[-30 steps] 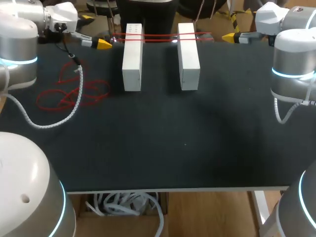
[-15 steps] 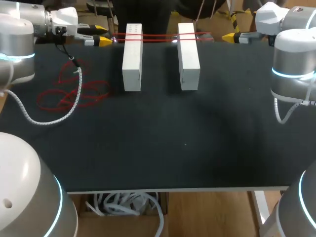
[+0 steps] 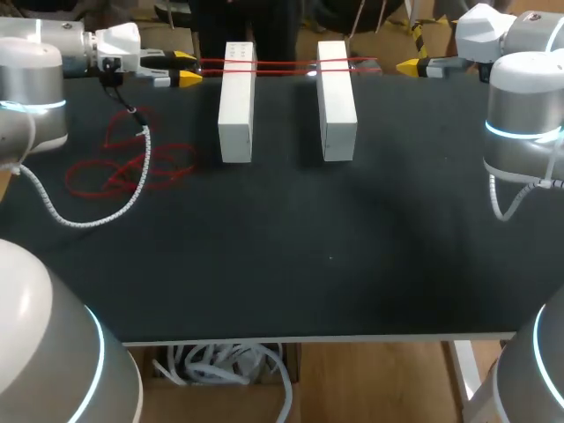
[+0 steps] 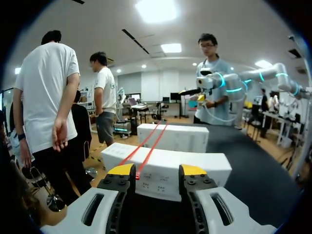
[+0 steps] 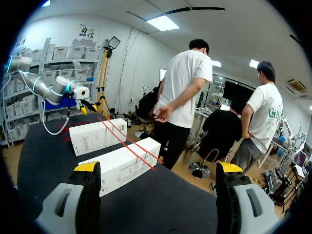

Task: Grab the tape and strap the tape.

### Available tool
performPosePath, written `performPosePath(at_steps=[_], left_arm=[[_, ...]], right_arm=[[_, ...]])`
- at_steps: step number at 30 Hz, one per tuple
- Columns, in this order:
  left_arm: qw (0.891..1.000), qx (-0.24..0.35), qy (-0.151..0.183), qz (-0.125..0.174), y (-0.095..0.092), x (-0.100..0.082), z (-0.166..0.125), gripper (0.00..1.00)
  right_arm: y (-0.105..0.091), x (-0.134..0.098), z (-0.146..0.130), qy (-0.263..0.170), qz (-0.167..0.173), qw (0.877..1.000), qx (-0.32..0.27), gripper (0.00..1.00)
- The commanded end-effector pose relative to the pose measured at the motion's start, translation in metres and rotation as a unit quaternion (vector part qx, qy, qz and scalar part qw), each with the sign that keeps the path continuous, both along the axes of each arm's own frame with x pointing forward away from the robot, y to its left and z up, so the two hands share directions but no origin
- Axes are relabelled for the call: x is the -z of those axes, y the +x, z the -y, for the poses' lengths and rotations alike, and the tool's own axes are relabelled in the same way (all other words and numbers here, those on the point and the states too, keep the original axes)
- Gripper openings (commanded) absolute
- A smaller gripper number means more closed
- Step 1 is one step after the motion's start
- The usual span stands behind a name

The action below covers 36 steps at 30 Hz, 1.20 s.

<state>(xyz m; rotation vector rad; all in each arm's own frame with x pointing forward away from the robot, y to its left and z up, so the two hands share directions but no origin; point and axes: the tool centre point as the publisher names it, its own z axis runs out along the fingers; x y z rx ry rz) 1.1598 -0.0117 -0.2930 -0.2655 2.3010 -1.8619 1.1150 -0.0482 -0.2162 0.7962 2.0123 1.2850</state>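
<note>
Where the black table [image 3: 352,282] nears its left edge, a loose tangle of red tape [image 3: 115,176] lies flat, with a white coiled cable [image 3: 143,159] from the left arm draped across it. The head view shows this plainly.

Farther on, at the middle of the far edge, two white blocks lie side by side but apart, the first block [image 3: 236,106] on the left arm's side and the second block [image 3: 337,101] on the right arm's side. Two taut red strands [image 3: 282,64] cross the far ends of both blocks, along the table's far edge.

The left gripper [image 3: 187,68] hangs toward the far left corner, just beside the first block. From above, its two yellow tips stand apart. Its own wrist view adds that the strands [image 4: 151,146] run over both blocks straight into the gap of the left gripper [image 4: 157,170]. They end close to one fingertip, and I cannot tell whether they touch it. Its jaws are closing.

The right gripper [image 3: 408,66] hangs toward the far right corner. From above it shows as one yellow point, a little past the strands' end. Its wrist view shows the right gripper [image 5: 158,168] spread wide with nothing between the fingers. Ahead of it lie the second block [image 5: 122,165] and the first block [image 5: 97,136], with the strands [image 5: 129,144] crossing both.
</note>
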Motion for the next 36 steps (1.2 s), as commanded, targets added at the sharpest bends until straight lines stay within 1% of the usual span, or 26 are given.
performPosePath(at_steps=[1,6,9,15,17,21,25,36], left_arm=[[0.999,0.035,-0.008,-0.005,0.011,0.006,-0.003,0.36],[0.999,0.043,-0.012,-0.003,0.016,0.011,-0.004,0.34],[0.999,0.046,-0.014,-0.003,0.018,0.013,-0.004,0.35],[0.998,0.054,-0.016,-0.001,0.023,0.016,-0.003,0.33],[0.998,0.056,-0.017,0.001,0.025,0.018,-0.003,0.31],[0.998,0.061,-0.018,0.006,0.028,0.02,-0.002,0.25],[0.998,0.062,-0.021,0.012,0.029,0.022,-0.002,0.22],[0.997,0.069,-0.022,0.02,0.034,0.026,0.002,0.2]], right_arm=[[0.0,0.0,0.001,0.001,0.0,1.0,-0.001,1.0],[0.0,0.0,0.001,0.001,0.0,1.0,-0.001,1.0],[0.0,0.0,0.001,0.001,0.0,1.0,-0.001,1.0],[0.0,0.0,0.001,0.001,0.0,1.0,-0.001,1.0],[0.0,0.0,0.001,0.001,0.0,1.0,-0.001,1.0],[0.0,0.0,0.001,0.001,0.0,1.0,-0.001,1.0],[0.0,0.0,0.001,0.001,0.0,1.0,-0.001,1.0],[0.0,0.0,0.001,0.001,0.0,1.0,-0.001,1.0]])
